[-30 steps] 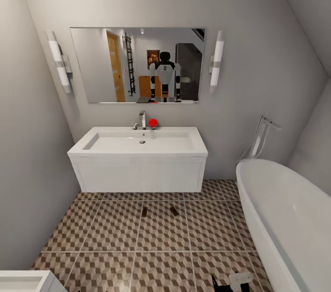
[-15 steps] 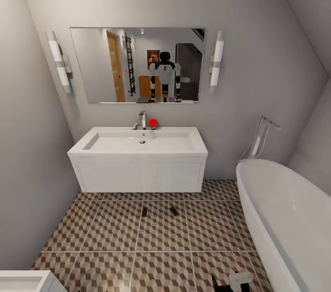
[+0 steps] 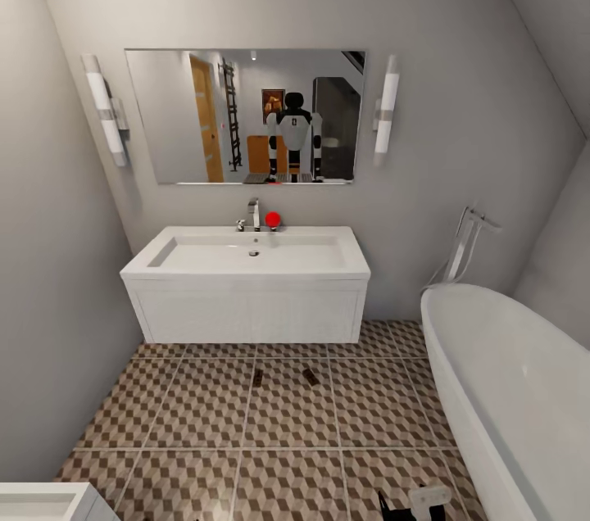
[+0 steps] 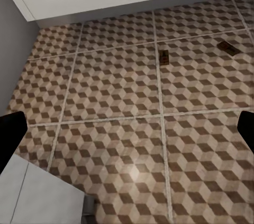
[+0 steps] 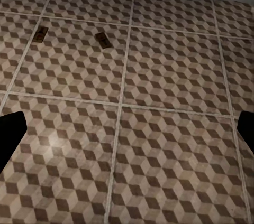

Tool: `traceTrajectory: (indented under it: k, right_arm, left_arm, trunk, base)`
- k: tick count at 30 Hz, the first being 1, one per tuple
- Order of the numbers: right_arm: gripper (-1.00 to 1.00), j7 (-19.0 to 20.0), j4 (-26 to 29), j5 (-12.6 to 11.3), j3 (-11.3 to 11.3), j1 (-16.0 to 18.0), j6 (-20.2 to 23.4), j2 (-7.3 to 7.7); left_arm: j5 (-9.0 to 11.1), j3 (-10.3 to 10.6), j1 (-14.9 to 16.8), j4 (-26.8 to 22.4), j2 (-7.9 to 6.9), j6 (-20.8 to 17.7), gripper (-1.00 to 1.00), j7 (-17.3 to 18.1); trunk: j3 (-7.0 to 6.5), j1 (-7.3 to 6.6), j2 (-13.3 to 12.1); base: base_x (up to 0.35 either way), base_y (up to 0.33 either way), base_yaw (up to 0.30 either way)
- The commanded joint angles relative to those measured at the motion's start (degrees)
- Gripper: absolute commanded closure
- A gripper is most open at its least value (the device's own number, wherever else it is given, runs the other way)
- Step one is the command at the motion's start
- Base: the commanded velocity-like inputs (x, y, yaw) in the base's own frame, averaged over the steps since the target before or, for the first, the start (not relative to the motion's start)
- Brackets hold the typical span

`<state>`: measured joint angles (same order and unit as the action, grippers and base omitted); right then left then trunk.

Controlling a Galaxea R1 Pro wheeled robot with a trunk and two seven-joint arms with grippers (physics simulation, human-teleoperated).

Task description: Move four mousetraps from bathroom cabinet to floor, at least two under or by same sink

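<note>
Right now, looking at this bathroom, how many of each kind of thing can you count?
Small flat brown wooden mousetraps on the cube-patterned tile floor: 2
White rectangular wall-hung sink: 1
White oval bathtub: 1
Rectangular wall mirror: 1
White tubular wall lamps: 2
Total: 7

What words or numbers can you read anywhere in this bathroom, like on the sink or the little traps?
No text can be read anywhere.
The sink front is plain white.
The two mousetraps on the tiled floor are too small to show any print.
The framed picture reflected in the mirror is too blurred to read.
</note>
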<state>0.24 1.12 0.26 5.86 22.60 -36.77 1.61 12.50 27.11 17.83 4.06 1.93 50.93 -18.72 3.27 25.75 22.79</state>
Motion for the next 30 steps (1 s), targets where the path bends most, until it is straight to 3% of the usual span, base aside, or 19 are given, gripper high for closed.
traceTrajectory:
  k: [1, 11, 30]
  right_arm:
    - [-1.00, 0.0, -0.1, 0.0, 0.2, 0.1, -0.2, 0.03]
    - [-1.00, -0.1, 0.0, 0.0, 0.2, 0.1, -0.1, 0.03]
    - [-1.00, -0.2, -0.1, 0.0, 0.2, 0.0, -0.1, -0.02]
  left_arm:
    - [0.4, 0.5, 0.1, 0.2, 0.12, 0.2, -1.00, -0.1]
    - [0.4, 0.4, 0.1, 0.2, 0.26, -0.7, -1.00, -0.1]
    - [0.4, 0.4, 0.1, 0.2, 0.19, -0.9, -1.00, -0.1]
  trunk:
    - [0.13, 0.04, 0.1]
    - [0.13, 0.04, 0.1]
    - [0.13, 0.04, 0.1]
  base:
    - [0.000, 0.000, 0.000]
    - [-0.045, 0.000, 0.000]
    - [-0.312, 0.000, 0.000]
